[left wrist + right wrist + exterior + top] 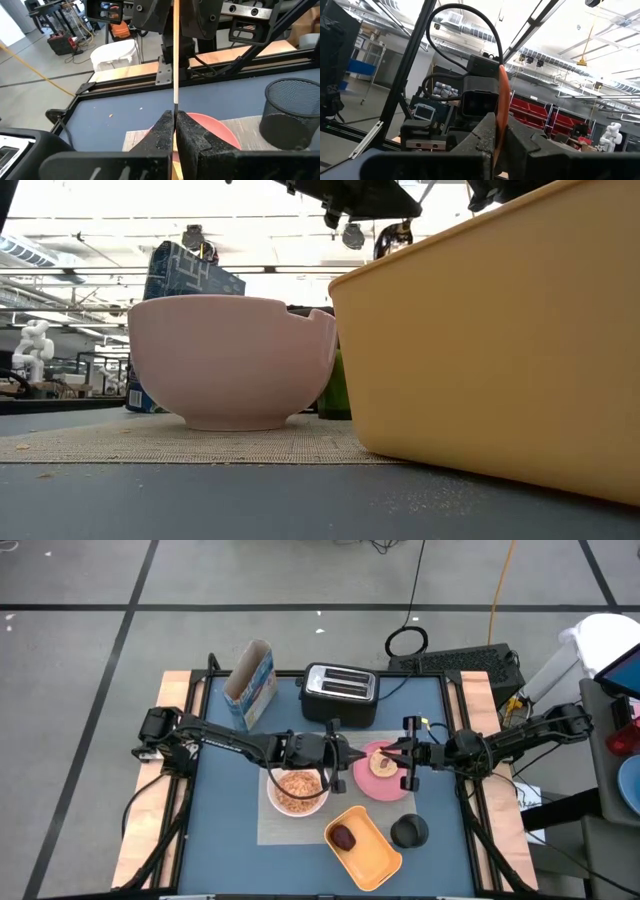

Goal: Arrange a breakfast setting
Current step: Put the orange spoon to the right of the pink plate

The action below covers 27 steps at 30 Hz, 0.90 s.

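**Both claws pinched over the pink plate**

Nearest, at about 6 o'clock on the table, the orange tray [363, 845] holds one dark, rounded item. Beside it stands a black mesh cup [408, 831]. On the grey placemat [270, 830], the white bowl [297, 792] holds tan flakes; the pink plate [382, 780] at its 3 o'clock carries the toasted bread piece [381, 764]. Above the plate, the left gripper [347, 758] and right gripper [385, 753] are both pinched tight on one thin, flat piece. Farthest, at 12 o'clock, sits the toaster [339, 688].
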Each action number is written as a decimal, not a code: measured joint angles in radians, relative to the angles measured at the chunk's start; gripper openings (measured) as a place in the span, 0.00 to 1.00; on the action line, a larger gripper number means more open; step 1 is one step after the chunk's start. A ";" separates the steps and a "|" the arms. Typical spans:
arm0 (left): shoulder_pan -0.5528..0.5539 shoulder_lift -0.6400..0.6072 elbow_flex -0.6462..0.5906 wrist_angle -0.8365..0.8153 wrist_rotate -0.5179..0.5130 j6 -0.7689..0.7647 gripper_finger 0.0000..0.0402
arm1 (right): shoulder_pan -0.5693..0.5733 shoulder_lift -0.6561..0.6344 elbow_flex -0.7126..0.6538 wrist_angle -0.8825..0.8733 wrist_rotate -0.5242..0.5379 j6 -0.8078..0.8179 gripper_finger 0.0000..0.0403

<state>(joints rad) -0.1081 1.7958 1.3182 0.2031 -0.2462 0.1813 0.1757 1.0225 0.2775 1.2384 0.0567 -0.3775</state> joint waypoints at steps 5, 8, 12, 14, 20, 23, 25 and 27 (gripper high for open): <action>0.000 0.000 0.000 0.000 0.011 -0.001 0.02 | 0.000 0.000 0.000 0.000 -0.003 0.000 0.04; 0.000 0.000 0.000 0.001 0.014 -0.003 0.02 | 0.000 0.000 0.000 0.000 -0.004 0.000 0.05; 0.001 0.000 0.000 0.001 0.038 -0.008 0.02 | 0.000 0.000 0.000 0.000 -0.003 -0.001 0.06; 0.001 0.000 0.000 0.001 0.044 -0.011 0.02 | 0.000 0.000 0.000 0.000 -0.004 -0.001 0.07; 0.001 0.000 0.000 0.003 0.045 -0.012 0.02 | 0.000 0.000 0.000 0.000 -0.004 0.067 0.14; 0.002 0.000 0.000 0.004 0.045 -0.014 0.02 | 0.000 0.000 0.000 0.000 -0.004 0.106 0.20; 0.002 0.000 0.000 0.004 0.044 -0.015 0.02 | 0.001 0.000 0.000 -0.001 -0.005 0.121 0.25; 0.002 0.000 0.000 0.004 0.044 -0.015 0.02 | 0.001 0.000 0.000 -0.001 -0.005 0.131 0.30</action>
<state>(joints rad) -0.1062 1.7954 1.3178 0.2073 -0.2020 0.1661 0.1764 1.0222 0.2775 1.2373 0.0517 -0.2466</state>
